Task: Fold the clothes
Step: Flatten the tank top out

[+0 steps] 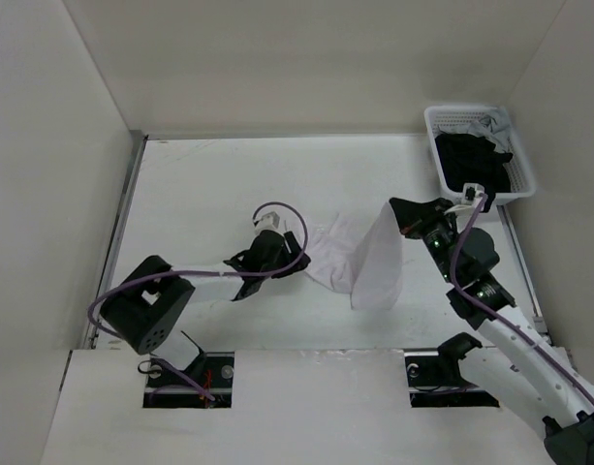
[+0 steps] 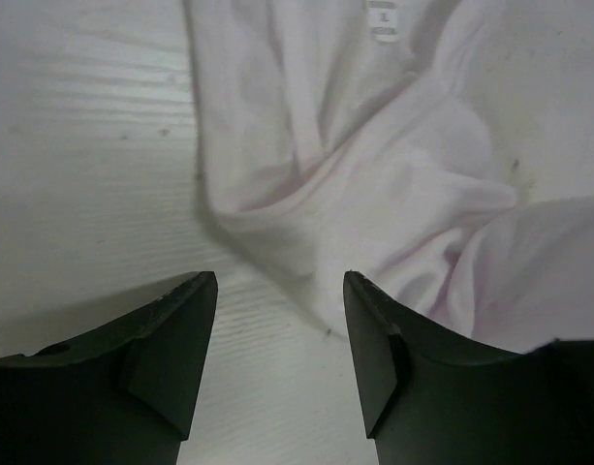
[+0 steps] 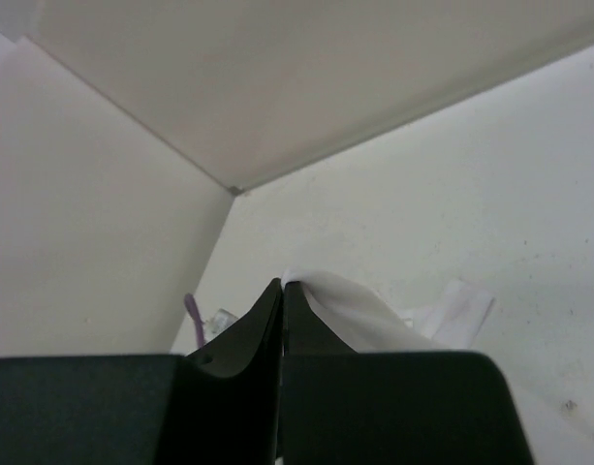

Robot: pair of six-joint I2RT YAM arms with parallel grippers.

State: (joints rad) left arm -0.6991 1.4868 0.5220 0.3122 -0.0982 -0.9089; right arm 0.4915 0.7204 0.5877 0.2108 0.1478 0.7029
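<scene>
The clothes (image 1: 359, 260), one thin white wrinkled garment, lie mid-table, and their right part is lifted into a hanging sheet. My right gripper (image 1: 401, 219) is shut on that raised edge. In the right wrist view the white cloth (image 3: 359, 312) comes out of the closed tips (image 3: 282, 284). At the garment's left edge my left gripper (image 1: 289, 254) is low over the table and open. In the left wrist view its fingers (image 2: 280, 291) stand apart at the edge of the crumpled clothes, the left finger over bare tabletop, the right one at the cloth.
A white lattice basket (image 1: 461, 109) holding black garments (image 1: 476, 160) stands at the back right corner, close behind the right arm. White walls enclose the table at the left, back and right. A purple cable (image 1: 277, 208) loops over the left wrist.
</scene>
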